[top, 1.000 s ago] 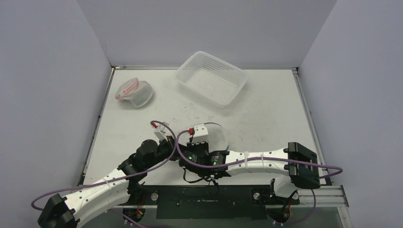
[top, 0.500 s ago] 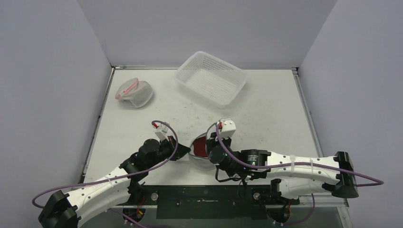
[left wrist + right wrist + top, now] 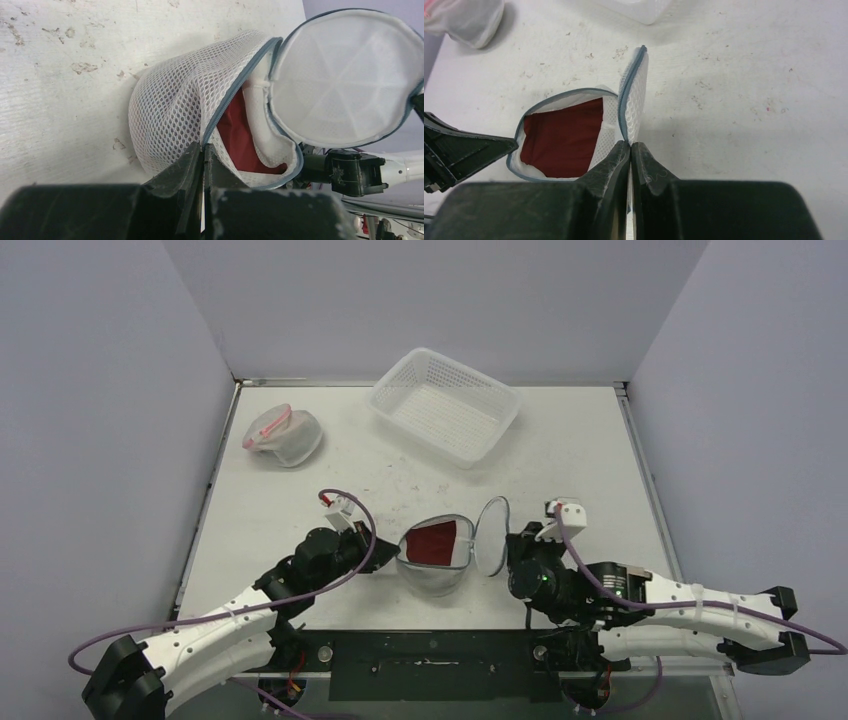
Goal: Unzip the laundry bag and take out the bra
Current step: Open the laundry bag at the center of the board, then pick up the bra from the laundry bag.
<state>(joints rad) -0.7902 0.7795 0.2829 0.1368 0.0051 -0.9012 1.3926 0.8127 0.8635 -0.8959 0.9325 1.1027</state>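
Two laundry bags (image 3: 435,565) (image 3: 285,437), one basket (image 3: 445,405), one bra (image 3: 437,540)

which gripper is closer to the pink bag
Left. The left gripper is near-side and right of the pink bag; the right gripper is farther right, beyond the open bag.

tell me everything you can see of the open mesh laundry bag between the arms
The laundry bag is a white mesh dome with a grey zip edge, unzipped, on the table. Its round lid stands flipped up, and a dark red bra lies inside. The left gripper pinches its rim and the right gripper the lid, jaws shut.
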